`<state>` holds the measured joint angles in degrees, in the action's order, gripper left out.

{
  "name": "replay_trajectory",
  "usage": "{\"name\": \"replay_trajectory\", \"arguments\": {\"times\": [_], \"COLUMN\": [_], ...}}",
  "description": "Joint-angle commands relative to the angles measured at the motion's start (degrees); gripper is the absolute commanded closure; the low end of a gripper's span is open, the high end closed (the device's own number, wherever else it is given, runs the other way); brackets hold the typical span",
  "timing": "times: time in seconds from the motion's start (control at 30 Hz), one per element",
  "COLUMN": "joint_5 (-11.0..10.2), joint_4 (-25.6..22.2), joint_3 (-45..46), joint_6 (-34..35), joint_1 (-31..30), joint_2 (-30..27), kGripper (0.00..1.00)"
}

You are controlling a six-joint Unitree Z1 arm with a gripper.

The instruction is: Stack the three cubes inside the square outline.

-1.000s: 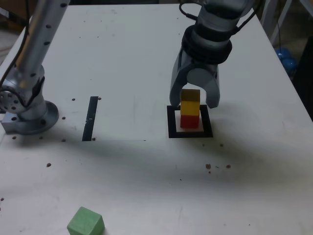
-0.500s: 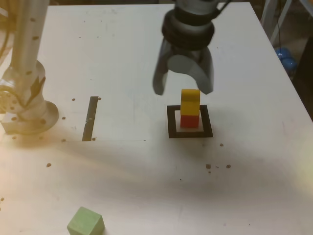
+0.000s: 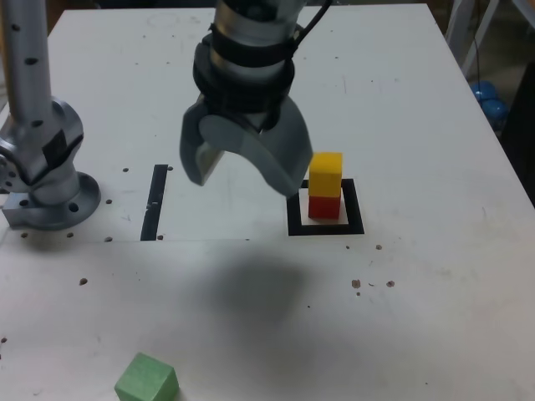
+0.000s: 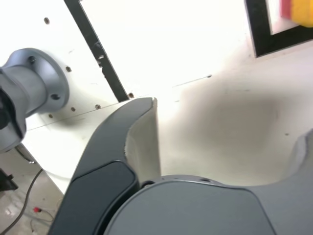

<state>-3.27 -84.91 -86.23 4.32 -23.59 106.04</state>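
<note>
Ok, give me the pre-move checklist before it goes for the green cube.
1. Hand empty and open: ok.
2. Yellow cube resting on red cube: ok.
3. Stack inside the square outline: ok.
4. Hand clear of the stack: ok, apart in the exterior view.
5. Green cube free to grasp: ok, alone near the front table edge.
6. Green cube in the wrist view: not ok, not in the picture.

Open table (image 3: 418, 92) from 12 to 3 o'clock of the two-cube stack. Stack of yellow cube (image 3: 325, 173) on red cube (image 3: 324, 205) upright inside square outline (image 3: 325, 228). Tool (image 3: 242, 171) spread wide, empty, hanging at stack's 9 o'clock, blocking that side. Arm base (image 3: 48, 196) further out at 9. Green cube (image 3: 146, 379) alone at 7 o'clock, bare table all round.
</note>
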Motion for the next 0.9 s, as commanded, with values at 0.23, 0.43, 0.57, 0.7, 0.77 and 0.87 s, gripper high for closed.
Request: {"name": "replay_trajectory", "arguments": {"times": [0.23, 0.43, 0.57, 0.7, 0.77, 0.87], "joint_5": [3.8, 6.0, 7.4, 8.7, 9.3, 10.2], "joint_4": [1.7, 4.1, 5.7, 7.3, 8.1, 9.3], "joint_3": [4.8, 6.5, 7.3, 7.7, 7.9, 8.1], "joint_6": [4.5, 7.8, 10.1, 12.3, 13.3, 14.5], "joint_1": [-10.5, -16.6, -20.0, -22.8, -23.8, -25.3], "joint_2": [-3.8, -3.7, -3.0, -1.9, -1.2, 0.0], "kGripper": [0.01, 0.01, 0.01, 0.01, 0.01, 0.01]}}
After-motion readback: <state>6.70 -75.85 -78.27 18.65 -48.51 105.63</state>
